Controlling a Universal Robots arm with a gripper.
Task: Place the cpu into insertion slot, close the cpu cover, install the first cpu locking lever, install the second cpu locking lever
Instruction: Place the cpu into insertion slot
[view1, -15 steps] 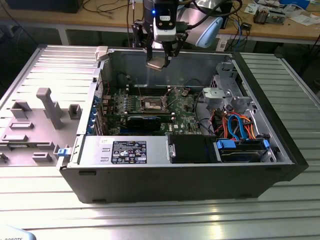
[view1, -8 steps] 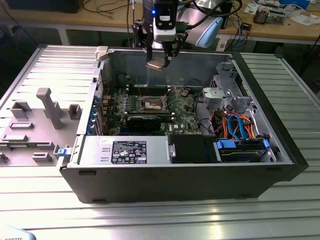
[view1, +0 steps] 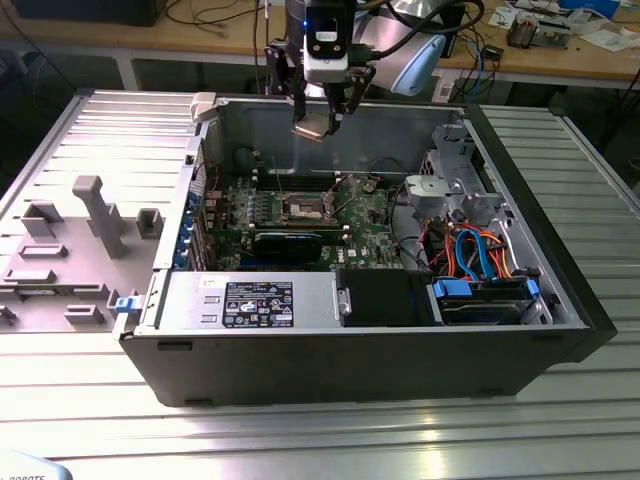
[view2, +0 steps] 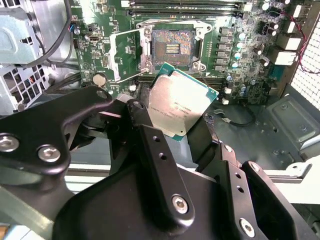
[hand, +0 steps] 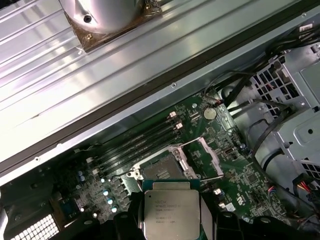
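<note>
cpu in tool, well abv open insertion slot

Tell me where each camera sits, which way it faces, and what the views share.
Exterior view: off the arm, looking down into the open computer case; shows the gripper above the motherboard.
Second wrist view: on the arm, facing the insertion slot past black fingers.
First wrist view: on the arm, facing the same slot from another side.
Shared: all three show the gripped cpu.
</note>
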